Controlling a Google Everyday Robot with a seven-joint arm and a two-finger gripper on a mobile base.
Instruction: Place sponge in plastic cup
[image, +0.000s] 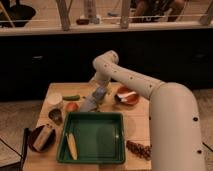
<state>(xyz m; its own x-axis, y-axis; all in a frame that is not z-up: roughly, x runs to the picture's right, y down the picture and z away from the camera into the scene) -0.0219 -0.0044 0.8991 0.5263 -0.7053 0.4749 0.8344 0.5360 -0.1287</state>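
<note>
Hovering over the table just behind the green tray (95, 159), our gripper (99, 94) gives nothing away about its grip. We cannot make out the sponge either, so whether it is dropped in remains unclear.

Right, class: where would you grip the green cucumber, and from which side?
Probably across its middle, from above. The cucumber lies flat, long axis left to right, with a white cup close beside it, so the grip should span its narrow width. The gripper hangs to its right, by the tomato.
</note>
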